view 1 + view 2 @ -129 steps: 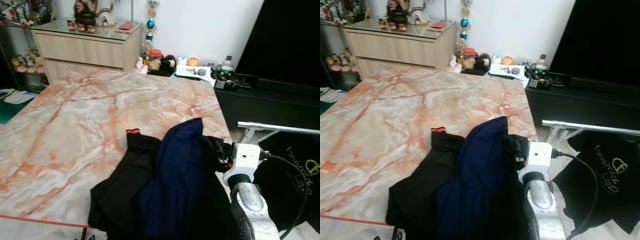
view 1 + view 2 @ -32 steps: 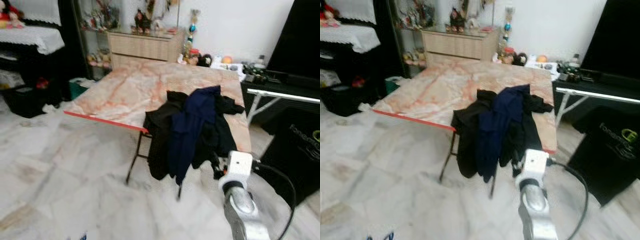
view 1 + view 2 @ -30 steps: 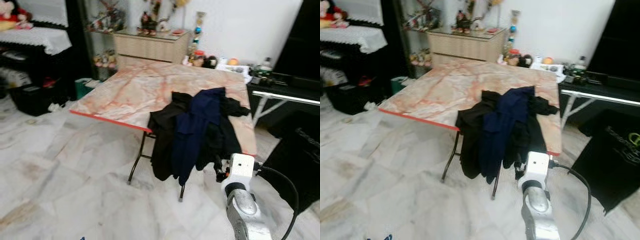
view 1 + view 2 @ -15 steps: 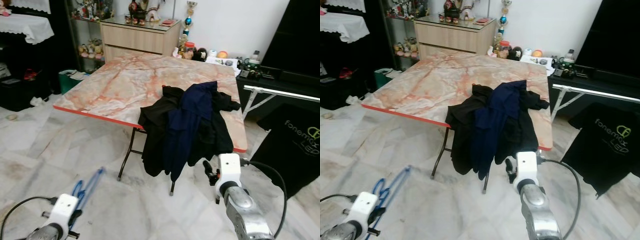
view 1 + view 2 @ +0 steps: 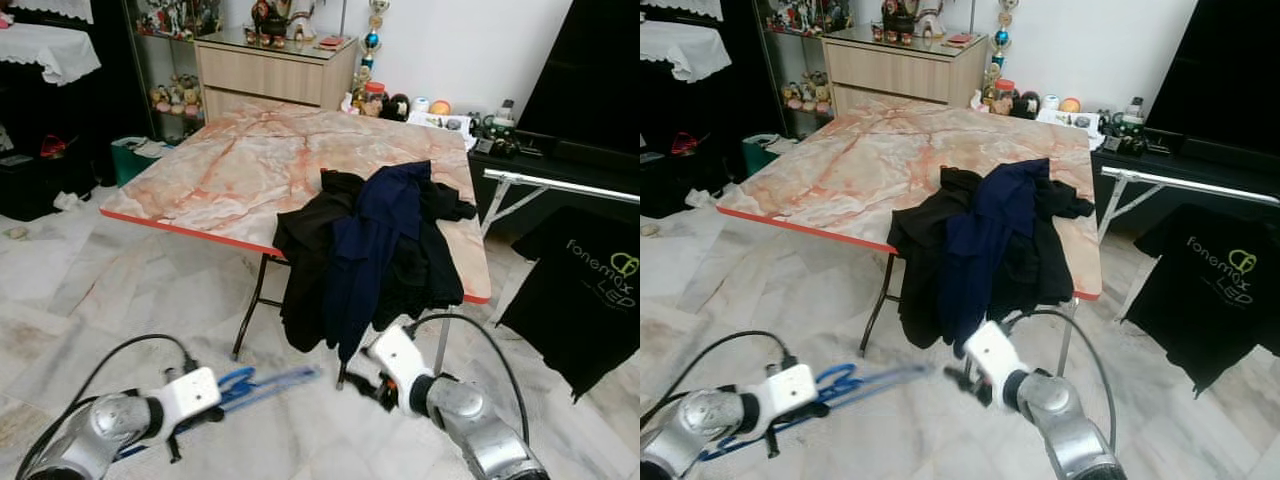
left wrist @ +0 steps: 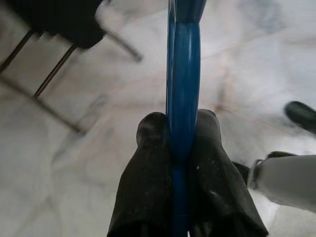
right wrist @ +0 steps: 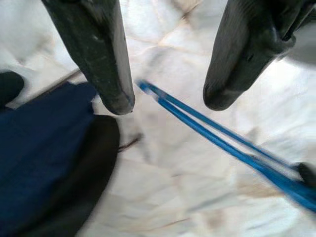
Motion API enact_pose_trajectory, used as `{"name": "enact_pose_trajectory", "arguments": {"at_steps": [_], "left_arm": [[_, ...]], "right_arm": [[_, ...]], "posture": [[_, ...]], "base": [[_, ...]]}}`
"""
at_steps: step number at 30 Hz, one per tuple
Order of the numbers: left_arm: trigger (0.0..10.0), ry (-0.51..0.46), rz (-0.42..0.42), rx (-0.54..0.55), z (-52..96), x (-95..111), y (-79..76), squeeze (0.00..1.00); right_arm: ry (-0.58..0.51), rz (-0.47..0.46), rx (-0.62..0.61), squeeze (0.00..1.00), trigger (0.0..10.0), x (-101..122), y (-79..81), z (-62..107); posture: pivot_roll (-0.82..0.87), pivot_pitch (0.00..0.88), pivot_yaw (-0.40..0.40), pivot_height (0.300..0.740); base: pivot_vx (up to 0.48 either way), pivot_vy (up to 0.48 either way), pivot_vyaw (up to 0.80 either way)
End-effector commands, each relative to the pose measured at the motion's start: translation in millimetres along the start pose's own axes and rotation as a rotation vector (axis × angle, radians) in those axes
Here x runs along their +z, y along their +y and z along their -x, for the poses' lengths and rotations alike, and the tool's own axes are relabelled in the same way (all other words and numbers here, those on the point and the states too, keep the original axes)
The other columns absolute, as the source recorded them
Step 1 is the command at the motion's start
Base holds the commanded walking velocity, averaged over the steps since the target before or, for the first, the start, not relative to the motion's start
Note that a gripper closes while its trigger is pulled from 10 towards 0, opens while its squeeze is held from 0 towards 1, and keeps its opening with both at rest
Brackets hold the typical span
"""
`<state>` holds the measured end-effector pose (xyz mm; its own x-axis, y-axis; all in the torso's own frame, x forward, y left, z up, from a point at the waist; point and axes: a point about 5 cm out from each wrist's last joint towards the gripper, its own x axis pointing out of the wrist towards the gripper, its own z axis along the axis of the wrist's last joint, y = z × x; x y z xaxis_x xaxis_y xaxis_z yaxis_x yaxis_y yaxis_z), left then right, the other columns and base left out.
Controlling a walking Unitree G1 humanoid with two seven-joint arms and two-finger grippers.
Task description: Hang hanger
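Note:
A blue plastic hanger [image 5: 262, 382] is held low over the marble floor, lying almost level and pointing to the right. My left gripper [image 6: 177, 133] is shut on it near its middle, fingers [image 6: 150, 163] pinching its flat edge. My right gripper [image 7: 168, 101] is open, and the hanger's far tip [image 7: 148, 90] sits just short of its two fingers [image 7: 106, 64]. In the eye view the right gripper [image 5: 362, 383] is just right of the hanger's end. Black and navy clothes [image 5: 370, 250] drape over the front right edge of the marble table [image 5: 230, 165].
The table's folding legs [image 5: 250, 310] stand just behind both grippers. A silver rack bar [image 5: 560, 180] at the right carries a black printed T-shirt [image 5: 590, 300]. A wooden dresser [image 5: 270, 65] and dark shelves line the back and left. Open marble floor [image 5: 90, 290] lies at the left.
The view backed away from the table earlier. In the last half second my left arm swung the hanger up and rightward, and my right gripper turned left to the hanger's tip.

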<state>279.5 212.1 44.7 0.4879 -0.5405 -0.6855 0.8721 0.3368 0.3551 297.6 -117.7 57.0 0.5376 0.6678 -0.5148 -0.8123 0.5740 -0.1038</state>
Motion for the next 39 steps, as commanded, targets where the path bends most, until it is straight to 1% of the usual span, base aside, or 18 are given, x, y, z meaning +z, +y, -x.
{"name": "enact_pose_trajectory", "arguments": {"at_steps": [1, 3, 4, 6, 9, 10, 11, 12, 15, 19, 20, 22, 27, 30, 35, 37, 39], "left_arm": [[10.0, -0.011, -0.059, -0.061, -3.1, 11.1, -3.3, 0.0], [10.0, -0.019, -0.101, -0.091, -4.4, 19.2, -4.8, 0.0], [10.0, -0.019, -0.101, -0.091, -4.4, 19.2, -4.8, 0.0], [10.0, -0.046, -0.108, -0.143, -7.8, 29.6, -10.1, 0.0], [10.0, -0.064, -0.132, -0.199, -12.2, 40.7, -16.8, 0.0], [10.0, -0.064, -0.132, -0.199, -12.2, 40.7, -16.8, 0.0], [10.0, -0.064, -0.138, -0.219, -14.9, 45.6, -19.7, 0.0], [10.0, -0.064, -0.138, -0.219, -14.9, 45.6, -19.7, 0.0], [10.0, -0.063, -0.137, -0.23, -18.0, 54.5, -22.9, 0.0], [10.0, -0.07, -0.133, -0.231, -19.4, 59.0, -23.5, 0.0], [10.0, -0.076, -0.14, -0.244, -20.2, 63.3, -24.1, 0.0], [10.0, -0.087, -0.151, -0.254, -19.7, 68.4, -23.3, 0.0], [10.0, -0.103, -0.164, -0.255, -18.6, 81.4, -18.4, 0.0], [10.0, -0.132, -0.145, -0.262, -18.9, 89.2, -17.2, 0.0], [10.0, -0.133, -0.145, -0.259, -18.8, 91.9, -15.8, 0.0], [10.0, -0.135, -0.143, -0.259, -19.6, 93.3, -16.1, 0.0], [10.0, -0.143, -0.14, -0.263, -21.2, 96.8, -17.2, 0.0]], "right_arm": [[-0.001, 0.075, 0.093, 0.0, 10.0, 8.5, 0.2, 0.8], [0.008, 0.137, 0.185, 0.0, 10.0, 10.2, 5.5, 1.1], [0.008, 0.137, 0.185, 0.0, 10.0, 10.2, 5.5, 1.1], [-0.004, 0.171, 0.283, 0.0, 10.0, 13.1, 10.3, 1.7], [0.004, 0.214, 0.382, 0.0, 10.0, 15.6, 12.9, 0.5], [0.004, 0.214, 0.382, 0.0, 10.0, 15.6, 12.9, 0.5], [0.013, 0.232, 0.425, 0.0, 10.0, 16.6, 13.0, -0.6], [0.013, 0.232, 0.425, 0.0, 10.0, 16.6, 13.0, -0.6], [0.016, 0.259, 0.491, 0.0, 10.0, 20.0, 10.9, -1.1], [0.006, 0.276, 0.497, 0.0, 10.0, 24.1, 10.1, -3.1], [0.005, 0.283, 0.498, 0.0, 10.0, 24.1, 9.7, -3.6], [0.009, 0.286, 0.499, 0.0, 10.0, 23.3, 10.1, -4.8], [0.056, 0.316, 0.5, 0.0, 10.0, 16.8, 10.4, -9.1], [0.075, 0.326, 0.515, 0.0, 10.0, 13.5, 9.8, -8.4], [0.096, 0.337, 0.548, 0.0, 10.0, 10.8, 8.8, -5.1], [0.128, 0.363, 0.539, 0.0, 10.0, 7.0, 6.3, -3.9], [0.14, 0.36, 0.503, 0.0, 10.0, 4.9, 3.0, -5.2]], "posture": [[0.14, 0.0, -0.098, 0.74], [0.14, 0.0, -0.1, 0.74], [0.14, 0.0, -0.1, 0.74], [0.18, 0.0, -0.122, 0.74], [0.21, 0.0, -0.145, 0.74], [0.21, 0.0, -0.145, 0.74], [0.22, 0.0, -0.154, 0.74], [0.22, 0.0, -0.154, 0.74], [0.25, 0.0, -0.154, 0.74], [0.25, 0.0, -0.136, 0.74], [0.25, 0.0, -0.12, 0.74], [0.25, 0.0, -0.116, 0.74], [0.26, 0.0, -0.119, 0.74], [0.26, 0.0, -0.127, 0.74], [0.25, 0.0, -0.135, 0.74], [0.25, 0.0, -0.135, 0.74], [0.25, 0.0, -0.138, 0.74]], "base": [[0.0, 0.0, 0.0], [0.0, 0.0, 0.0], [0.0, 0.0, 0.0], [0.0, 0.0, 0.0], [0.0, 0.0, 0.0], [0.0, 0.0, 0.0], [0.0, 0.0, 0.0], [0.0, 0.0, 0.0], [0.0, 0.0, 0.0], [0.0, 0.0, 0.0], [0.0, 0.0, 0.0], [0.0, 0.0, 0.0], [0.0, 0.0, 0.0], [0.0, 0.0, 0.0], [0.0, 0.0, 0.0], [0.0, 0.0, 0.0], [0.0, 0.0, 0.0]]}}
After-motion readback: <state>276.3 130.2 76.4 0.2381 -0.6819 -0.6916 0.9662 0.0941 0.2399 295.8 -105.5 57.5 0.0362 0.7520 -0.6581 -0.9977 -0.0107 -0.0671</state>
